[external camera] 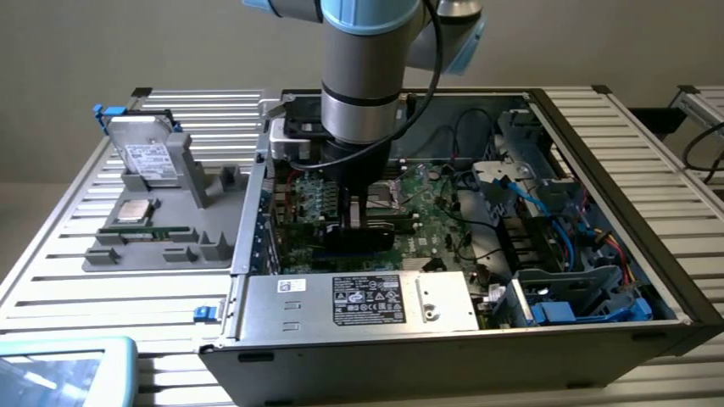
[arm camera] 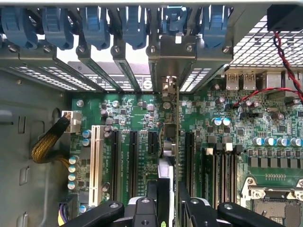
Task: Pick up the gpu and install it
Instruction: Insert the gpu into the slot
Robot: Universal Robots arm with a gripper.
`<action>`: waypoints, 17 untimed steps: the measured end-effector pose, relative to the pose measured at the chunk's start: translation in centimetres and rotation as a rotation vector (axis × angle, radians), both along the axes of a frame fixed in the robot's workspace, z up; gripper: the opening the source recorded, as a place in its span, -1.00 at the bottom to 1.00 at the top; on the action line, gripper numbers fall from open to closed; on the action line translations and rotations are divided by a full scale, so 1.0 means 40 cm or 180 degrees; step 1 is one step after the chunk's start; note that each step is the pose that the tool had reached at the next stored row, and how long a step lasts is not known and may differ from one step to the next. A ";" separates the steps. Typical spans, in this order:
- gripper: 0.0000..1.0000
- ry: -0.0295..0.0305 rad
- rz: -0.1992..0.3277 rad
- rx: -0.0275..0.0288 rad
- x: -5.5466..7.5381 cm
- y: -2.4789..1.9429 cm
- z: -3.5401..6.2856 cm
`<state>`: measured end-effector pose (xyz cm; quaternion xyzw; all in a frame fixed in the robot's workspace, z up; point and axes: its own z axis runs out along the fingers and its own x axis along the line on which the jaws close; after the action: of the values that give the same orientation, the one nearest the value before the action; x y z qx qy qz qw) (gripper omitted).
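While our gripper (arm camera: 166,208) hangs inside the open computer case (external camera: 633,212), we see its fingers (arm camera: 150,198) clamped on the gpu (arm camera: 177,142), held edge-on above the motherboard (arm camera: 132,113), with empty slots either side.

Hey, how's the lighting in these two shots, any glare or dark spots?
Exterior view: even, soft light, the case interior dimmer, darkest under the arm. Wrist view: motherboard brightly lit, glare through the rear slot openings, the tool black in the foreground.
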<state>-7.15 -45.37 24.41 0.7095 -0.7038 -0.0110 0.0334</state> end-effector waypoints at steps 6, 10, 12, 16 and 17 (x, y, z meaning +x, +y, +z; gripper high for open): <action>-0.46 0.0000 0.0005 0.0000 0.000 0.000 0.000; -0.46 0.0000 0.0014 0.0000 0.000 0.000 0.000; -0.46 0.0000 0.0021 0.0000 0.000 0.000 0.000; -0.46 0.0000 0.0032 0.0000 0.000 0.000 0.000; -0.46 0.0000 0.0033 0.0000 0.000 0.000 0.000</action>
<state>-7.15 -45.37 24.41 0.7132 -0.7001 -0.0108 0.0335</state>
